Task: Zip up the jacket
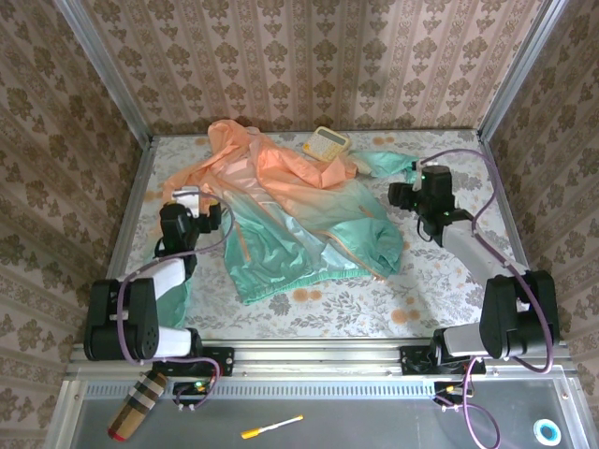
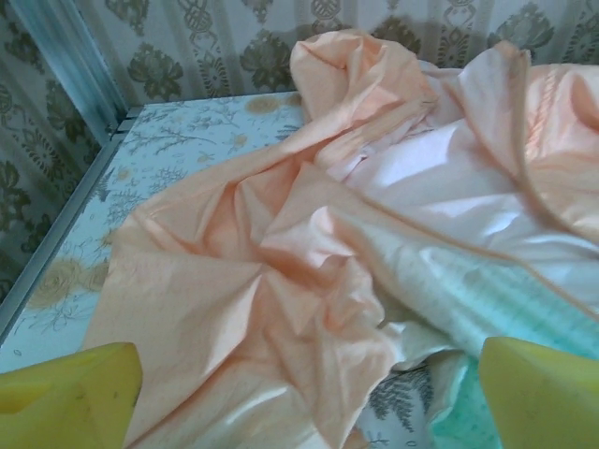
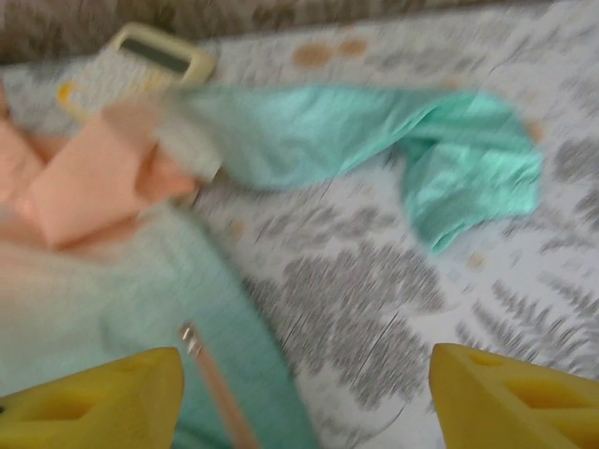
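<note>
The jacket (image 1: 299, 220) lies rumpled in the middle of the desk (image 1: 393, 309), peach part toward the far side and mint part toward the near side. Its front is open: one orange zipper edge (image 1: 234, 245) runs down the left panel, and another shows on the right panel, well apart from the first. By the look of it, none of the zipping has been done.

The left hand (image 1: 192, 198) hovers over the peach folds at the jacket's left side. In its wrist view the yellow fingertips (image 2: 65, 398) stand wide apart with crumpled cloth beyond them and nothing gripped. The right hand (image 1: 402, 195) is at the jacket's right side, near a mint sleeve (image 3: 374, 131). Its wrist view is blurred, yet the fingers are parted and empty above the patterned desk, with an orange zipper strip (image 3: 213, 379) and a small metal piece in the left part of the gap. A yellow calculator (image 1: 329, 142) sits at the far edge, touching the cloth.

Everything seems left to do: spreading the front, bringing the two zipper ends together at the hem, seating them and drawing the slider up.
</note>
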Tool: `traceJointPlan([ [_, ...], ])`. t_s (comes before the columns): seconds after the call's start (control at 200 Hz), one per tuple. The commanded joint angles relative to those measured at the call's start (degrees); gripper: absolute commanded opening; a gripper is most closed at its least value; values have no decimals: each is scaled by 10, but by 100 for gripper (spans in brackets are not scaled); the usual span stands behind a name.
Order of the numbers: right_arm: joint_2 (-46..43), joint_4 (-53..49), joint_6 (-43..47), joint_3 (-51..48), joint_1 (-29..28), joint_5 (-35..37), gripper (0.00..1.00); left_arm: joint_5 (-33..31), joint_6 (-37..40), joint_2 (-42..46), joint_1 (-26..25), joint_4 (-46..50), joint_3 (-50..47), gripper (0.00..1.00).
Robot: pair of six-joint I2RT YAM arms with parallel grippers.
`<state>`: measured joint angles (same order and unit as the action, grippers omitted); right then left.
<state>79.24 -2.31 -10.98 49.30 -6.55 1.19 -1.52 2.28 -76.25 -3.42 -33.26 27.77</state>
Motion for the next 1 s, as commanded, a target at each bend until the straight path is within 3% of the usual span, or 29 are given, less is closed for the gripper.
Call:
traceJointPlan([
  [0.0,35,-143,-52,20,-49,-27,65,-6,12,25,-45,156,48,90],
  [0.085,55,-168,-75,27,-86,-29,62,-63,34,30,-115,249,89,90],
  [0.19,70,-165,-108,12,-117,-56,53,-71,1,27,-181,322,124,87],
  [0.335,84,-156,-140,-18,-148,-54,46,-74,-89,10,-293,342,139,80],
  [0.445,113,-129,-181,-43,-153,-106,44,-85,-133,-29,-376,333,141,78],
  [0.545,152,-106,-200,-52,-175,-149,31,-89,-150,-76,-438,331,145,71],
  [0.625,176,-100,-201,-50,-203,-150,23,-71,-180,-104,-457,350,149,56],
  [0.695,188,-95,-205,-49,-226,-144,20,-68,-213,-115,-461,361,139,49],
  [0.815,197,-87,-214,-52,-266,-132,18,-88,-237,-105,-462,384,106,48],
  [0.995,184,-107,-207,-54,-306,-82,14,-139,-235,-76,-430,511,105,42],
])
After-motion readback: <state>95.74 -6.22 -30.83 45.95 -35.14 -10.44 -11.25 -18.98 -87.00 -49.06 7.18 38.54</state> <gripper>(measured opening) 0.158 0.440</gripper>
